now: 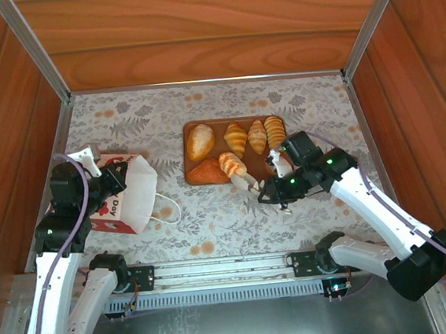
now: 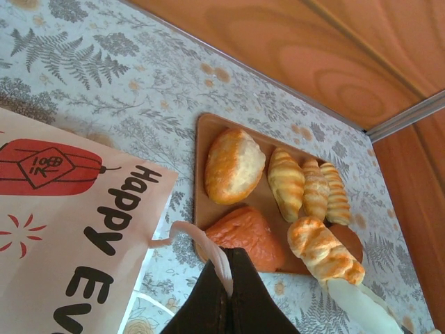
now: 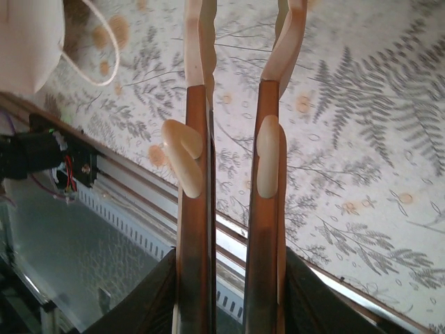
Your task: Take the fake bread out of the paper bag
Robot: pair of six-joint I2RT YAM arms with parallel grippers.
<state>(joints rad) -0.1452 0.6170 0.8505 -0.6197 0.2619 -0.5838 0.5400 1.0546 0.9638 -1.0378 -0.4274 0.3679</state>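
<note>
Reddish wood panels (image 1: pixel 194 28) wall in the table at nine, twelve and three o'clock. A grey fern-print cloth (image 1: pixel 212 215) covers it, evenly lit. Metal rails (image 1: pixel 225 271) run along six o'clock.

Seven pieces of fake bread (image 1: pixel 236 139) are in sight: four ridged croissants (image 1: pixel 257 136), one pale golden oval loaf (image 1: pixel 200 141) and two reddish-brown buns (image 1: pixel 208 171). There is one paper bag (image 1: pixel 127 196) and one flat brown tray (image 1: pixel 216 125). There are two hands: one left hand (image 1: pixel 118 177) and one right hand (image 1: pixel 264 199).
</note>
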